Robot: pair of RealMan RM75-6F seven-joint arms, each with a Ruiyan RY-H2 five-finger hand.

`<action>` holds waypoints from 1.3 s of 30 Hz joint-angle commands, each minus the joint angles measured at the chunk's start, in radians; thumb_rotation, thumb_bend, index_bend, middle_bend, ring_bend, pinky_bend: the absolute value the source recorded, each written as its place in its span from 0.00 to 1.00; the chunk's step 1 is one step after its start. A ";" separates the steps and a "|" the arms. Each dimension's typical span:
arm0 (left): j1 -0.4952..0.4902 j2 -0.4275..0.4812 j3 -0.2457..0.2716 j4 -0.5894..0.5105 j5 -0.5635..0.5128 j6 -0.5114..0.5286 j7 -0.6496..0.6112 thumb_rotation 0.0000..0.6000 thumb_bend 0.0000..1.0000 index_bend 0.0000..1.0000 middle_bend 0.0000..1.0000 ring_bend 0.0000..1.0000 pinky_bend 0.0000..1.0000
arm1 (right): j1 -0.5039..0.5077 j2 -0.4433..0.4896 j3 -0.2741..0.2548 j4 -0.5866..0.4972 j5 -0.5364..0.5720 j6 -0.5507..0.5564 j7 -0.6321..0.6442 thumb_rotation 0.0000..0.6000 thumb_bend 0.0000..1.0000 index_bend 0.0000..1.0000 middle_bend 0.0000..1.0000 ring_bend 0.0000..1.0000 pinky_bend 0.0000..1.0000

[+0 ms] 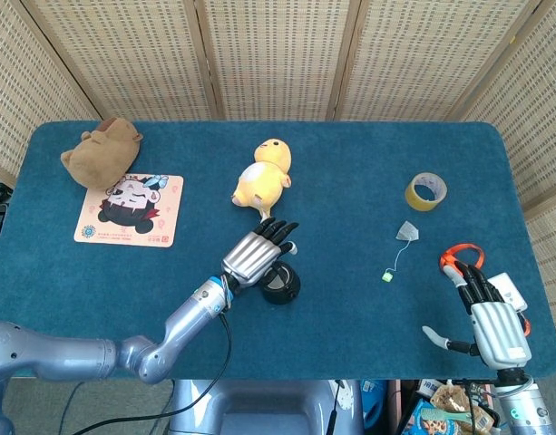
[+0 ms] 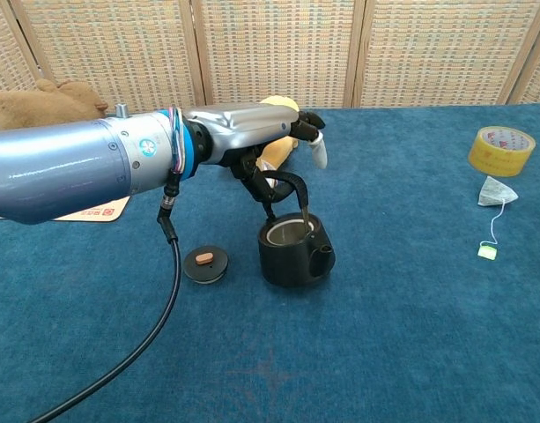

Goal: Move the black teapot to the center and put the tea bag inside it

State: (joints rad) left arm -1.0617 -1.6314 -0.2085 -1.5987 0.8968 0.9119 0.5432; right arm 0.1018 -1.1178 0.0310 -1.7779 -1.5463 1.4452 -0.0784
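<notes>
The black teapot stands lidless near the table's middle, with its spout pointing right. My left hand reaches over it, and its fingers hook under the arched handle. From above, the hand covers part of the teapot. The round lid lies flat on the cloth just left of the pot. The tea bag lies far to the right, its string leading to a green tag. My right hand rests open at the front right edge, holding nothing.
A yellow plush sits just behind the teapot. A tape roll lies behind the tea bag. A brown plush and a picture coaster are at the far left. Orange-handled scissors lie by my right hand.
</notes>
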 commanded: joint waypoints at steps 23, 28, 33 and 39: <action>-0.067 -0.084 -0.009 0.049 -0.021 0.060 0.134 1.00 0.50 0.16 0.00 0.00 0.00 | -0.005 0.001 -0.002 0.012 0.006 0.000 0.015 0.42 0.35 0.07 0.12 0.01 0.24; -0.081 -0.106 -0.006 0.069 -0.043 0.057 0.162 1.00 0.50 0.15 0.00 0.00 0.00 | -0.007 0.001 -0.003 0.014 0.008 0.001 0.018 0.43 0.35 0.07 0.12 0.01 0.24; -0.089 -0.125 -0.001 0.081 -0.063 0.063 0.192 1.00 0.38 0.06 0.00 0.00 0.00 | -0.008 0.000 -0.003 0.017 0.007 0.002 0.021 0.43 0.35 0.07 0.12 0.01 0.24; -0.096 -0.136 -0.002 0.083 -0.077 0.076 0.219 1.00 0.31 0.00 0.00 0.00 0.00 | -0.009 0.000 -0.003 0.018 0.006 0.003 0.023 0.43 0.35 0.07 0.13 0.01 0.24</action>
State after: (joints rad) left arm -1.1560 -1.7654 -0.2090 -1.5161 0.8221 0.9854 0.7590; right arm 0.0932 -1.1179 0.0276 -1.7604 -1.5407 1.4481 -0.0557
